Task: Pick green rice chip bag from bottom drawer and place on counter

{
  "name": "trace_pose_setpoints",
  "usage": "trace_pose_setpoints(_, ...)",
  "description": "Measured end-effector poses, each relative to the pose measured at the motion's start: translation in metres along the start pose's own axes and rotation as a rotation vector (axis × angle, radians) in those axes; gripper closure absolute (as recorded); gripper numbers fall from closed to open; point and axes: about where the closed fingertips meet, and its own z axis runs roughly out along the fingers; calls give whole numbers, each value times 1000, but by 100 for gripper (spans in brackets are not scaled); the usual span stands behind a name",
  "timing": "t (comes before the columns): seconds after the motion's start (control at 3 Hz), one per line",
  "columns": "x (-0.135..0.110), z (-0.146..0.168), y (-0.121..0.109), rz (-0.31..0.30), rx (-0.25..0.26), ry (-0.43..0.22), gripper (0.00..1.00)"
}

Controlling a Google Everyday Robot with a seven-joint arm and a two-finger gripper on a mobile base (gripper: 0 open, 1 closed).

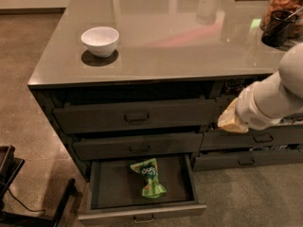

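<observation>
The green rice chip bag (150, 177) lies crinkled on the dark floor of the open bottom drawer (142, 213), near its middle. The drawer is pulled out at the foot of the cabinet. The counter (170, 37) is the glossy grey-beige slab above. My white arm (270, 98) reaches in from the right. Its tan end with the gripper (230, 121) hangs in front of the right-hand drawers, up and to the right of the bag and well apart from it.
A white bowl (100, 41) stands on the counter's left part. A dark cup (278, 28) and a jar (284, 4) stand at the right edge. Closed drawers (137, 118) sit above the open one. A black frame (28, 202) stands on the floor at lower left.
</observation>
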Motion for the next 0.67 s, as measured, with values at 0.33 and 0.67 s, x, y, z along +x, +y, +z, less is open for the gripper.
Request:
trace_pose_setpoints(0.33, 17, 53, 13, 18, -26, -71, 100)
trace_pose_setpoints(0.67, 27, 114, 21, 31, -38, -151, 100)
